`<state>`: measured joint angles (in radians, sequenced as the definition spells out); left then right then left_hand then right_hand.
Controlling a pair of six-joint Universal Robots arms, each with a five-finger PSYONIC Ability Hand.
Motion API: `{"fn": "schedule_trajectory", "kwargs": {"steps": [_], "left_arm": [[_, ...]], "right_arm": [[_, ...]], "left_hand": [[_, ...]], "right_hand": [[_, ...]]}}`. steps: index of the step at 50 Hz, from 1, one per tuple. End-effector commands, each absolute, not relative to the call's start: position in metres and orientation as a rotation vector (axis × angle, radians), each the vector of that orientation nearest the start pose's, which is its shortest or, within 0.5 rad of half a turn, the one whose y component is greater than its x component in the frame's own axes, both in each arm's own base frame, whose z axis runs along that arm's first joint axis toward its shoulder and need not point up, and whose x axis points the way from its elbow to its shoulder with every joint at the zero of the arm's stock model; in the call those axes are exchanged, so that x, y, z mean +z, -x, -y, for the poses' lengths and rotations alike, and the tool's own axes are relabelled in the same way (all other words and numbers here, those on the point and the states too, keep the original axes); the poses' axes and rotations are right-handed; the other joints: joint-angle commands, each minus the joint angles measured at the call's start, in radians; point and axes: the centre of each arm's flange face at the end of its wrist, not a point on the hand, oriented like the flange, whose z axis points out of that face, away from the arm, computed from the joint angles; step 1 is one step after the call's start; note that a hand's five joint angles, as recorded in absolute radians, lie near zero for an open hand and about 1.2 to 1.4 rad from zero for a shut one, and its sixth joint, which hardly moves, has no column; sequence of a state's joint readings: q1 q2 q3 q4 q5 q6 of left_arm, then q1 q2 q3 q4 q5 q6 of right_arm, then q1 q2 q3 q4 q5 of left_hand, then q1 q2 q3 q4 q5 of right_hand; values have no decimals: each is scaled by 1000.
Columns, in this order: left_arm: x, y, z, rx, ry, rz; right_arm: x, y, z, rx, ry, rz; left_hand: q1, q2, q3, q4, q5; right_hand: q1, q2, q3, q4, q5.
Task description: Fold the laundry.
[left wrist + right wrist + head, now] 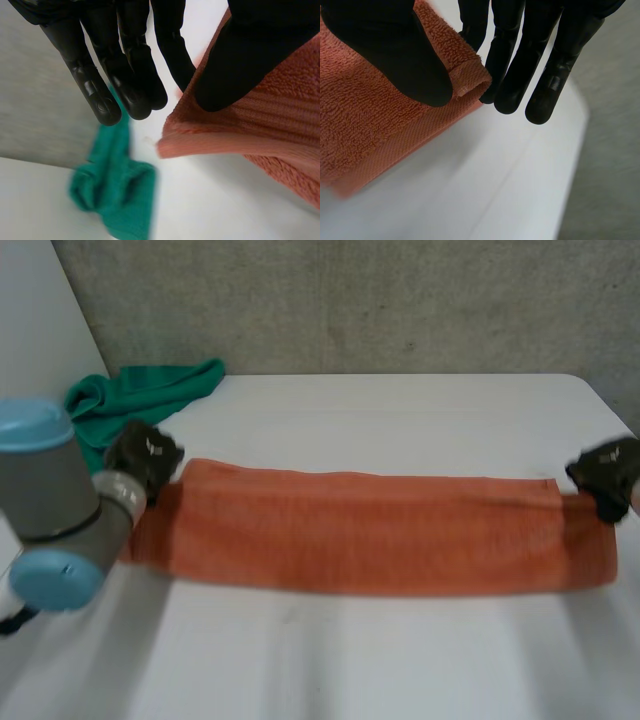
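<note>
An orange towel (370, 530) is stretched into a long strip over the white worktop (400, 410). Its long axis runs side to side, and one end points toward the green cloth (140, 390) bunched at the worktop's back corner. The left hand (125, 65) holds the end nearest the green cloth, with the corner pinched between thumb and a straight finger. The right hand (520, 60) holds the end farthest from the green cloth, its thumb pressing the rolled corner against nearly straight fingers.
</note>
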<state>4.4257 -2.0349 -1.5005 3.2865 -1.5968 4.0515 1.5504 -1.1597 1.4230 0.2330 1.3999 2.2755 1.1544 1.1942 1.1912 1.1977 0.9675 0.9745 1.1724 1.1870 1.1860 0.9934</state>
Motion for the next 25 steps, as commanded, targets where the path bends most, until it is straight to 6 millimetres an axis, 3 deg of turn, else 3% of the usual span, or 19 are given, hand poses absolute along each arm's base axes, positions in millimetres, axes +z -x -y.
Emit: {"fn": "schedule_trajectory", "kwargs": {"steps": [1,2,3,4,6,7,8,11,14,18,20,25], "left_arm": [[285,247,394,-2010,-868,-1438],[300,249,397,-2060,-825,-1385],[312,250,399,-2104,-785,-1340],[343,252,400,-2203,-686,-1240],[371,252,395,-2292,-603,-1154],[401,247,385,-2380,-516,-1077],[415,245,378,-2425,-476,-1043],[438,238,363,-2524,-404,-1012],[424,235,364,-2525,-423,-1081],[389,227,371,-2458,-473,-1209],[359,223,374,-2399,-525,-1304],[299,222,370,-2289,-649,-1492]], "right_arm": [[300,-162,400,-2441,1038,-2291],[332,-162,407,-2592,899,-2160],[346,-162,410,-2661,829,-2087],[359,-161,412,-2716,760,-2017],[389,-159,416,-2832,589,-1822],[397,-158,417,-2856,544,-1769],[402,-158,417,-2873,507,-1724],[416,-160,410,-2879,455,-1632],[402,-162,409,-2821,481,-1705],[370,-163,410,-2713,527,-1847],[355,-163,411,-2676,551,-1897],[290,-168,413,-2468,692,-2089]], "left_hand": [[242,202,205,199,254],[242,202,205,199,254],[242,202,205,199,254],[242,202,205,199,254],[242,202,205,199,254],[242,202,205,199,254],[242,202,205,199,254],[242,202,205,199,254],[242,202,205,199,254],[242,202,205,199,254],[242,202,205,199,254],[242,202,205,199,254]], "right_hand": [[422,224,209,210,228],[422,224,209,210,228],[422,224,209,210,228],[422,224,209,210,228],[422,224,209,210,228],[422,224,209,210,228],[422,224,209,210,228],[422,224,209,210,228],[422,224,209,210,228],[422,224,209,210,228],[422,224,209,210,228],[422,224,209,210,228]]}}
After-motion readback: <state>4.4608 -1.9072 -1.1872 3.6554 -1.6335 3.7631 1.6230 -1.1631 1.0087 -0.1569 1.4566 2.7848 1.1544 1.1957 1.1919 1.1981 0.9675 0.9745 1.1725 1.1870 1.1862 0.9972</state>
